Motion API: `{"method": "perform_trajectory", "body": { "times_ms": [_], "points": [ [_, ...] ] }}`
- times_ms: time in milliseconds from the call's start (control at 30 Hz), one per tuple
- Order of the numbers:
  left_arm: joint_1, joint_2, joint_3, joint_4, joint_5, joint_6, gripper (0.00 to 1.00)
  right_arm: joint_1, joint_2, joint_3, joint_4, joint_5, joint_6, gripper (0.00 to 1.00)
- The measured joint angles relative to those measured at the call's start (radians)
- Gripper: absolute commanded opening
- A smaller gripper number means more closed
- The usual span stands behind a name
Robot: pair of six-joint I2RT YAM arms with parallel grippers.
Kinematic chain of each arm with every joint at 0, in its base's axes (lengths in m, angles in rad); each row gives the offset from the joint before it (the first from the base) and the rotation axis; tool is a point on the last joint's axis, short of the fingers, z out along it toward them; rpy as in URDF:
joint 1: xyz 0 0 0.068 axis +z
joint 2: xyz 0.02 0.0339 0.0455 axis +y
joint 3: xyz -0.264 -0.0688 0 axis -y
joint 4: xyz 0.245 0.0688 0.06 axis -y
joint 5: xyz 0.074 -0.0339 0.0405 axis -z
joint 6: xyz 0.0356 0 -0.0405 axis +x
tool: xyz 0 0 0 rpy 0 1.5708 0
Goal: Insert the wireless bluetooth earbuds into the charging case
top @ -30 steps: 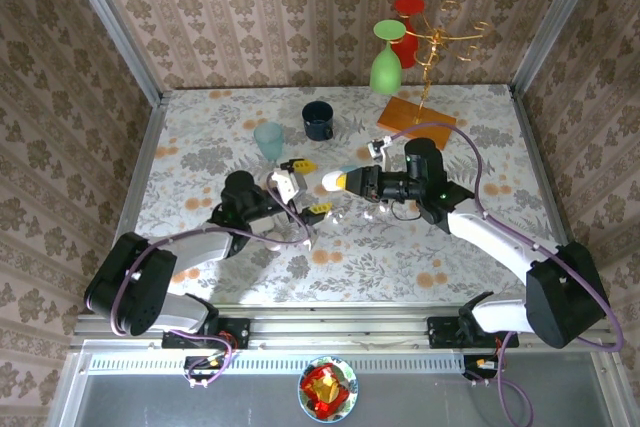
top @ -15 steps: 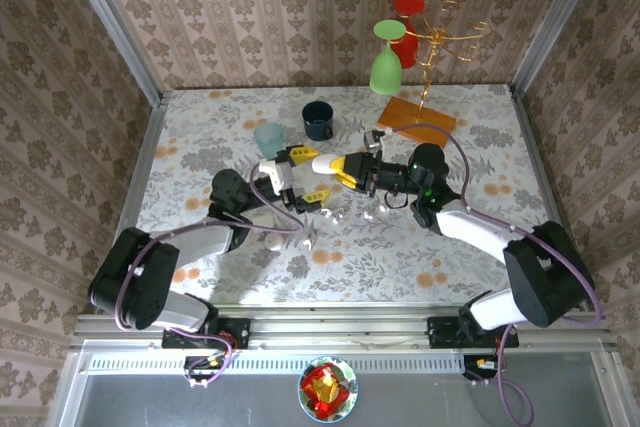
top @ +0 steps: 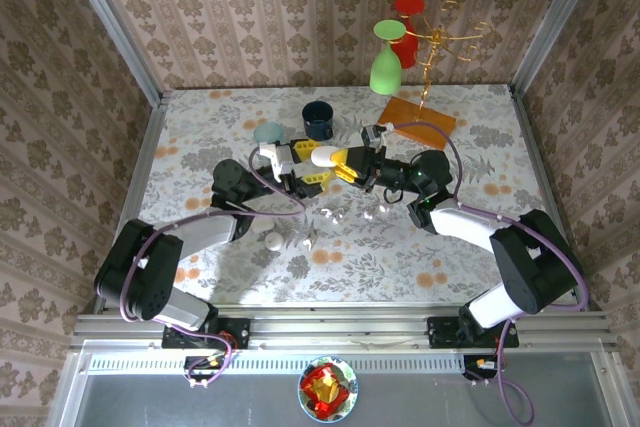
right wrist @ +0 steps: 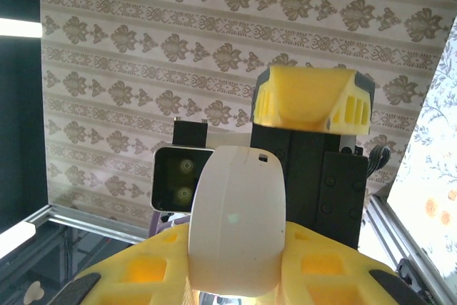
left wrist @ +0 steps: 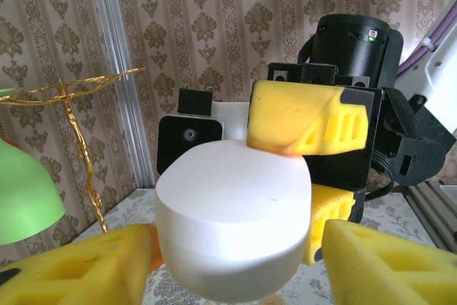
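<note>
earbuds (top: 328, 213): tiny glossy white pieces lying loose on the floral worktop (top: 200, 127), nearer the arm bases than both claws and well apart from them; too small to tell which way they lie.
charging case (left wrist: 232, 212): smooth white rounded pebble, held up off the worktop between the two arms; a faint seam shows and the lid looks shut.
right claw (top: 342, 163): clamped on one end of the charging case, a finger on each broad face.
left claw (top: 306, 163): about half open, its fingers straddling the free end; a gap shows on one side, so no grip yet.
key relation: the charging case's long axis runs claw to claw, and the left claw faces it head-on.
judgement: the lid must be opened before the earbuds go in.
other: second white pebble (top: 272, 241) on the worktop by the left arm.
</note>
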Motion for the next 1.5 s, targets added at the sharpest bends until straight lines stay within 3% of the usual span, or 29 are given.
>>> {"method": "perform_trajectory", "body": {
  "times_ms": [300,600,767,833,933,1033,1500],
  "points": [
    [0.000,0.000,0.017,0.000,0.016,-0.030,0.57,0.000,0.001,0.000,0.000,0.000,0.000,0.01],
    [0.004,0.000,0.017,0.000,0.033,-0.034,0.44,0.000,0.008,0.000,0.000,-0.011,0.003,0.01],
    [0.006,0.000,0.017,-0.001,0.041,-0.033,0.36,0.000,0.008,0.000,-0.001,-0.016,0.002,0.08],
    [0.006,0.000,0.017,-0.001,0.043,-0.032,0.36,0.000,0.008,0.000,-0.001,-0.016,0.002,0.08],
    [0.006,0.000,0.017,-0.001,0.045,-0.026,0.47,0.000,0.008,0.000,-0.001,-0.017,0.001,0.06],
    [0.006,0.000,0.015,0.000,0.047,-0.008,0.50,0.000,0.008,0.000,-0.003,-0.017,-0.001,0.04],
    [0.007,0.000,0.009,0.000,0.048,0.047,0.46,0.000,0.008,0.000,-0.008,-0.018,0.008,0.02]
  ]
}}
